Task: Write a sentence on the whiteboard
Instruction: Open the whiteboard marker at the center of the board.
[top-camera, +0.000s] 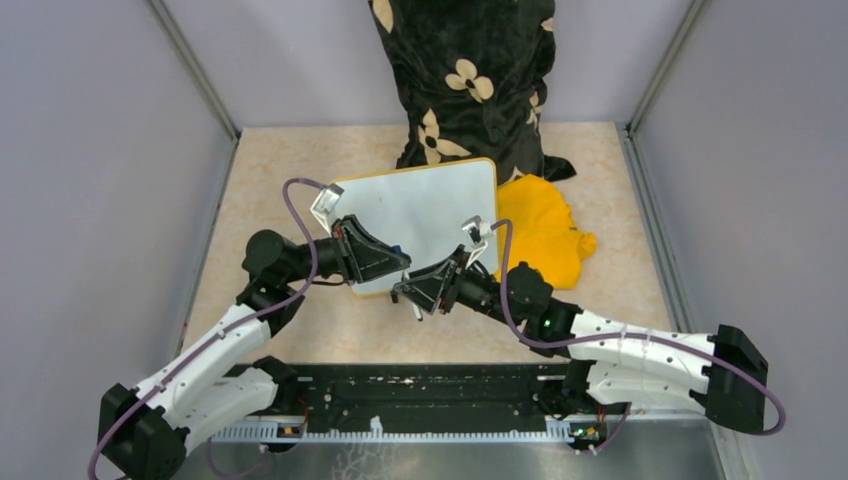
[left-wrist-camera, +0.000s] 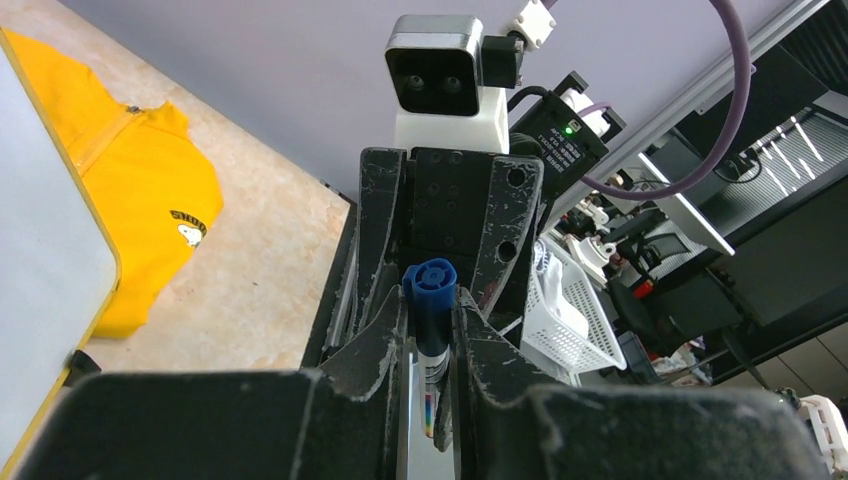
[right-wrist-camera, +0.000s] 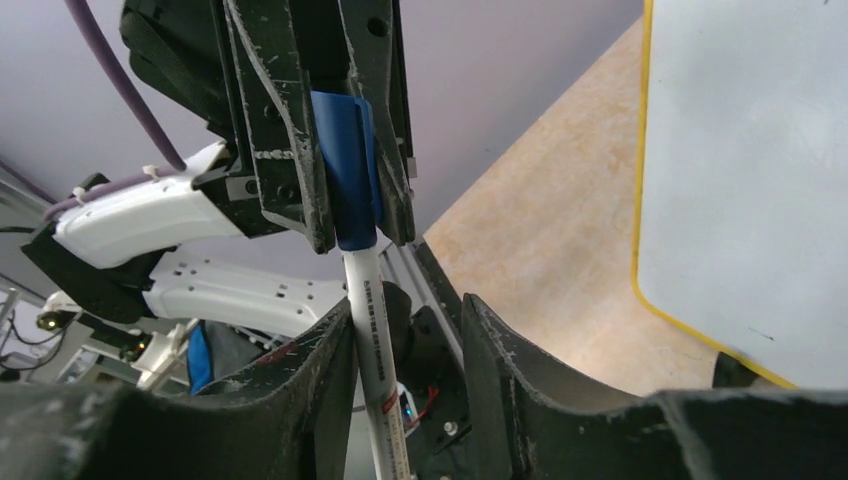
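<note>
- Beige tabletop (top-camera: 290, 160) inside grey walls; whiteboard (top-camera: 420, 210) lying flat mid-table, with its yellow frame visible.
- Near edge of whiteboard partly hidden under the right gripper in the overhead view.
- Whiteboard face glossy and washed out from above, and cropped to a corner in both wrist views.
- Left gripper (right-wrist-camera: 358, 228) over the near-left part of whiteboard, clamped on the blue cap (right-wrist-camera: 345, 170) of a marker (right-wrist-camera: 372, 300).
- Right gripper (right-wrist-camera: 405, 330) just off whiteboard's near edge, jaws apart around the white barrel. Barrel sits against one finger with a gap to the other, so not gripping.
- Marker tip hidden inside the cap; barrel print too small to read.
- Blue cap end (left-wrist-camera: 432, 285) seen in the left wrist view, between the left gripper's own fingers. Rest of barrel mostly blocked by blurred near fingers.
- Yellow cloth (top-camera: 545, 235) butting against whiteboard's right edge; cannot tell if tucked under. Dark logo on it, lettering not legible.
- Dark floral fabric (top-camera: 465, 90) behind whiteboard's far edge, top cut off by the frame.
</note>
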